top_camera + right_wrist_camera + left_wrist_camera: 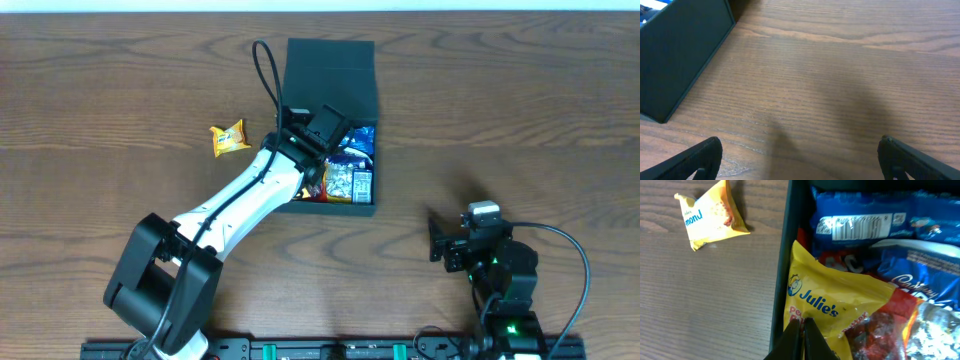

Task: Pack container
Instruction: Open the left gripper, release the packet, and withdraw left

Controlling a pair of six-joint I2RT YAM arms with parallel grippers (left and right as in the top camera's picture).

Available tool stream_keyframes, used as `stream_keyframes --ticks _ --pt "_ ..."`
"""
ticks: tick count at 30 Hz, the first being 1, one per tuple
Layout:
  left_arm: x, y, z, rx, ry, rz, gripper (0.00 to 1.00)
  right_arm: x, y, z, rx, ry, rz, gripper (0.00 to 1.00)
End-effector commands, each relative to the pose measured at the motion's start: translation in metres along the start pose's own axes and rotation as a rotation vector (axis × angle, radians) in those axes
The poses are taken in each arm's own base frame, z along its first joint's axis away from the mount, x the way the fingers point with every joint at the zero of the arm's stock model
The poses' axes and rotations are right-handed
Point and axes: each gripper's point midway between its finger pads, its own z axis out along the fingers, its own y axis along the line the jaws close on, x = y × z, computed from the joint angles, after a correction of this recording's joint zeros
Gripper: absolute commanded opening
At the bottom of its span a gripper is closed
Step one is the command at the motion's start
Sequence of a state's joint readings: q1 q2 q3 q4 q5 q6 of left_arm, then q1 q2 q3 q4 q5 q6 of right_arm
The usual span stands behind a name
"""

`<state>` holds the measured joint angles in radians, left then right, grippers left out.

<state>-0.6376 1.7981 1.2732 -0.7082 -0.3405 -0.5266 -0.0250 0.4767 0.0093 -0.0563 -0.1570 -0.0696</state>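
**Inspector:** Wood-grain table, with one container toward its far middle and the flap lid thrown back on the far side. Where is the left arm?

**Assistant:** It reaches over the container's left wall. Blue packets fill the far part inside, and a yellow Julie's packet lies against that wall. A loose yellow packet sits on the table just left of the container.

**Inspector:** Grippers?

**Assistant:** The left gripper is closed, with its tips on the near edge of the Julie's packet (whether a fold is pinched, I cannot tell). The right gripper is spread wide and holds nothing, over bare table right of the container and nearer.

**Inspector:** Judgement on the step?

**Assistant:** Probably seating that packet. It should be pressed flat, clear of the wall's rim, then the gripper lifted straight up. The wall is tight beside the fingers. Room opens left of the container, toward the loose packet.
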Motion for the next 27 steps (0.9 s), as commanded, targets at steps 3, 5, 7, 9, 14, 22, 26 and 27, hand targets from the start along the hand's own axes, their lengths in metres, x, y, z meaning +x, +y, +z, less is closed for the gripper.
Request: stream_keyframes --ticks 3,5,7,9,14,22,26,27 --pt "0.005 -0.002 0.007 -0.004 0.01 -0.004 0.06 0.001 -0.002 0.0 0.008 -0.001 0.008 0.99" --pt "0.004 -0.004 0.008 0.003 0.0 -0.009 0.06 0.001 -0.002 0.0 0.008 -0.001 0.008 0.99" --pt "0.004 -0.007 0.011 0.017 -0.009 -0.014 0.06 0.001 -0.002 0.0 0.008 -0.001 0.008 0.99" --pt "0.008 -0.012 0.014 0.04 -0.005 -0.017 0.06 0.001 -0.002 0.0 0.008 -0.001 0.008 0.99" --pt "0.018 -0.013 0.021 0.05 0.012 -0.017 0.06 0.001 -0.002 0.0 0.008 -0.001 0.008 0.99" --pt "-0.003 -0.015 -0.003 0.101 -0.063 -0.036 0.06 0.001 -0.002 0.0 0.009 -0.001 0.008 0.99" --pt "-0.022 -0.007 -0.036 0.131 -0.147 -0.035 0.06 0.001 -0.002 0.0 0.009 -0.001 0.008 0.99" --pt "-0.024 -0.002 -0.042 0.124 -0.162 -0.039 0.06 0.001 -0.002 0.0 0.009 -0.001 0.008 0.99"
